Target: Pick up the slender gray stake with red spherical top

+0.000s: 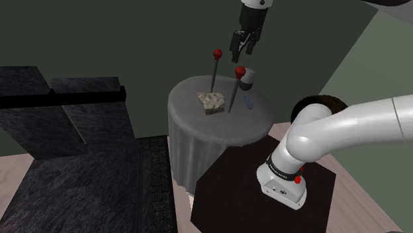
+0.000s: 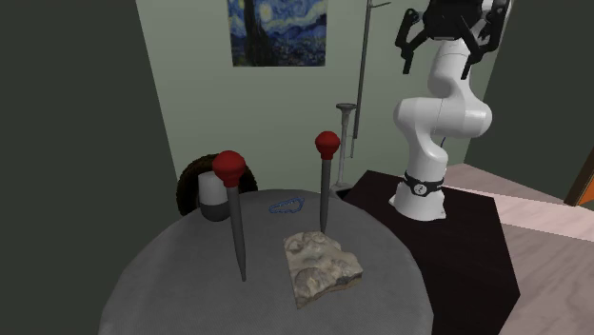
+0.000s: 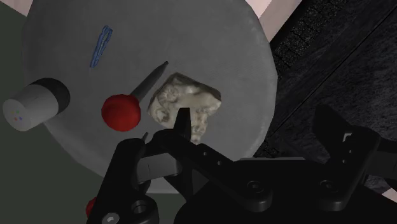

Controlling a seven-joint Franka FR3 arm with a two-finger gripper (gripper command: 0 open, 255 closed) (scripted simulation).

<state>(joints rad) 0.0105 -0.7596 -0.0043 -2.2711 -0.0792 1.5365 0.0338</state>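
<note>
Gray stake (image 1: 234,93), beside rock (image 1: 212,100): likely stiff, light (probably slippery); take mid-shaft, under red ball (image 1: 239,71). Gripper (image 1: 243,47) above rock, wide, empty.

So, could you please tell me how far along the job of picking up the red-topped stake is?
Nothing looks done yet: in the second exterior view the left stake and the right stake, both gray with red ball tops, stand on the round table by the pale rock. In hand: the hand hangs open and empty above the table. Left: descend over one stake, close on it, lift.
</note>
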